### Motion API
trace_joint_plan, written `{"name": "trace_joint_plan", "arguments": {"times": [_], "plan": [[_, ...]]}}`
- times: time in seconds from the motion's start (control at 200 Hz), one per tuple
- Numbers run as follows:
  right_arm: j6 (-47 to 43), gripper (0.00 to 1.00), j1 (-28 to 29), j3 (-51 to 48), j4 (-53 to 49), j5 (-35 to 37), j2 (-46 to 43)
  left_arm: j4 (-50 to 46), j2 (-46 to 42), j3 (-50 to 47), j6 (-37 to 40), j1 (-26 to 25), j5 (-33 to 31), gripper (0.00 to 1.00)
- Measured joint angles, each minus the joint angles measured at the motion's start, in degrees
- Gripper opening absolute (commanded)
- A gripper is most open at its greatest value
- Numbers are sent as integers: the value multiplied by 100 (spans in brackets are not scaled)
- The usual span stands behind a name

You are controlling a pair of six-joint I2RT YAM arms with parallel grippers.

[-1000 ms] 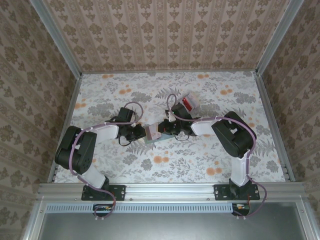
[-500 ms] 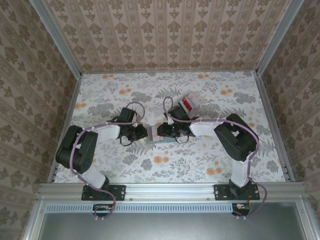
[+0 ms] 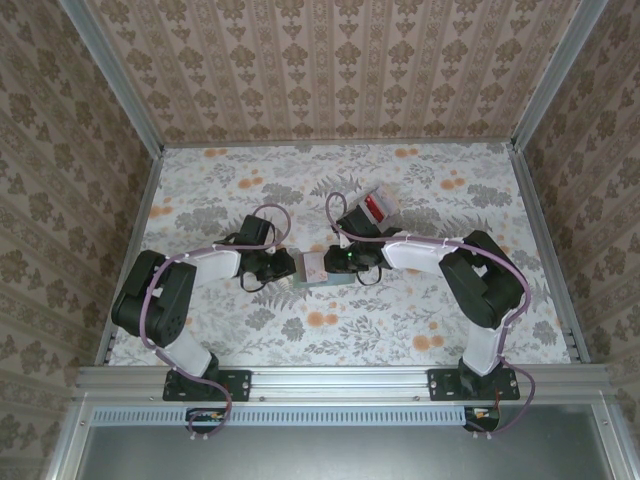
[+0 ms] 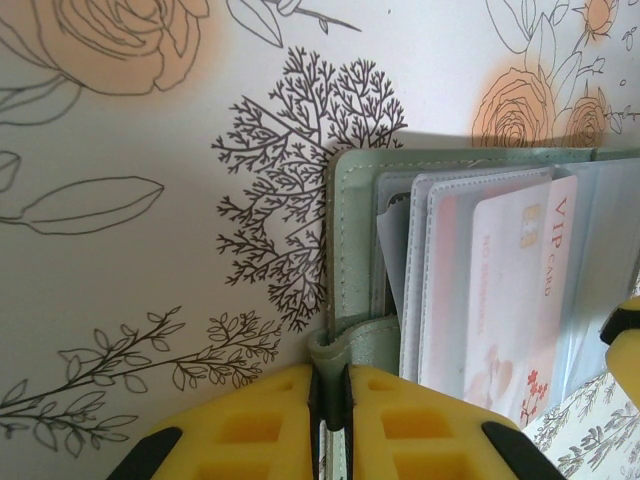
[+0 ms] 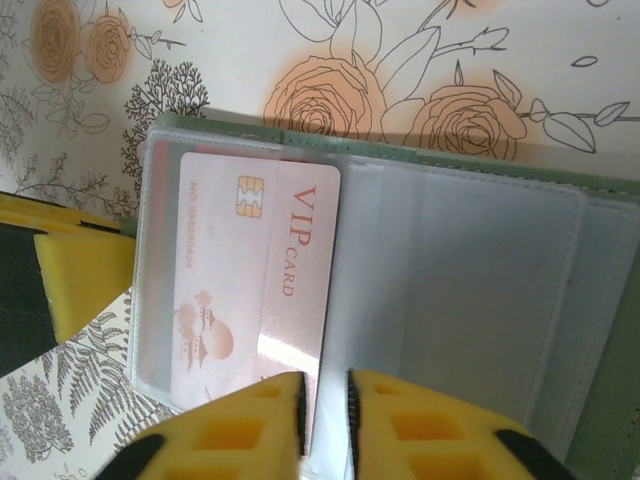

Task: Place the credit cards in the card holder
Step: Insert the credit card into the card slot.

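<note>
Card holder (image 4: 352,250): one. Cards in its sleeves: one, pale pink VIP card (image 5: 255,280). Loose pile of cards (image 3: 375,208): one, red on top, number within unclear. Grippers: two, left gripper (image 4: 328,395), right gripper (image 5: 325,405)

We see a sage-green card holder (image 4: 345,250) with clear greyish sleeves (image 5: 480,260), a pale pink card (image 5: 255,280) with red VIP lettering and a gold chip, bright yellow fingers on the left gripper (image 4: 328,385) and right gripper (image 5: 325,390), a white table (image 3: 420,320) printed with orange roses and grey leaves, beige damask walls (image 3: 330,70), a red card (image 3: 374,208) at upper centre.
</note>
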Motion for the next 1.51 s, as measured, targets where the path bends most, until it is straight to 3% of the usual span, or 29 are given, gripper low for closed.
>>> {"name": "trace_joint_plan", "arguments": {"times": [0.605,1.09,1.305,1.505], "plan": [[-39,13,203,531,-20,15,608,138,63,4,-94,-92,-15,15],[-138,13,149,518,-160,59,538,133,70,15,-107,-85,-24,14],[-238,13,-66,297,-269,125,278,133,57,15,-103,-48,-9,10],[-254,14,-142,260,-302,129,238,105,33,13,-70,37,61,0]]}}
